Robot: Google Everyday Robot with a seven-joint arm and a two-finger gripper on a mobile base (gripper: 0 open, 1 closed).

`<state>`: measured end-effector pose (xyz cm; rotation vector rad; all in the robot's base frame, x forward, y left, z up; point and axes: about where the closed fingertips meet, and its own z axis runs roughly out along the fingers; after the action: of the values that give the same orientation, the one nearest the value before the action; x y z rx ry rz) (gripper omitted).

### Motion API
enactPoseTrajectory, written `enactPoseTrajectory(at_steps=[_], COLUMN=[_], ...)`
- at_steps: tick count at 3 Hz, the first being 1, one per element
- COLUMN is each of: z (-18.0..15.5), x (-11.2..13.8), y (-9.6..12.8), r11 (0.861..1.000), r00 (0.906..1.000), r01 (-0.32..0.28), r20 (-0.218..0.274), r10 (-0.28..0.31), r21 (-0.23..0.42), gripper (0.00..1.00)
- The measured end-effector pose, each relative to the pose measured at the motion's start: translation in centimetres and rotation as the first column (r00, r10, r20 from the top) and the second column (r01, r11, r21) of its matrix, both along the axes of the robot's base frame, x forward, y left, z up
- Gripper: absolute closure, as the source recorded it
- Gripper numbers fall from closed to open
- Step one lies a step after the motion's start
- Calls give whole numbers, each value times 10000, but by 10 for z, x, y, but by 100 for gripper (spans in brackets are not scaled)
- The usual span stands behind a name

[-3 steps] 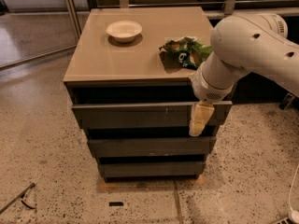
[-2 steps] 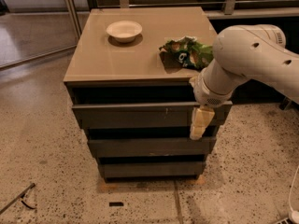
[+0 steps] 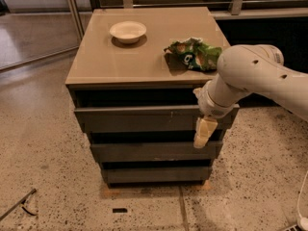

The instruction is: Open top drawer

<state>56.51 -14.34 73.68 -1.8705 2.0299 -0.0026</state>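
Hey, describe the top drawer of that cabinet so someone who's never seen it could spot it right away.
Find the tan-topped cabinet with three dark grey drawer fronts stacked down its face. The top drawer is the uppermost, widest-looking front. It bears small pale scratches right of centre, and the gripper hangs at its right end.

perhaps office: terrazzo floor (image 3: 38, 148), drawer cabinet (image 3: 110, 64)

A bulky white arm (image 3: 260, 76) is built of smooth rounded shells, dotted with small dark screw holes. A pale cream gripper (image 3: 204, 132) is mounted beneath its ringed wrist, at the front right corner of the tan-topped cabinet (image 3: 125, 64).
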Motion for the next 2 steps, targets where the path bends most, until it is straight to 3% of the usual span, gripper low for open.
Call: enactPoseTrajectory(at_steps=[2], z=[-39], x=[25], y=[-9], r11=[10000], r00=[9998], r01=[-55], r20=[169], r10=[55], r21=[2], gripper=[0])
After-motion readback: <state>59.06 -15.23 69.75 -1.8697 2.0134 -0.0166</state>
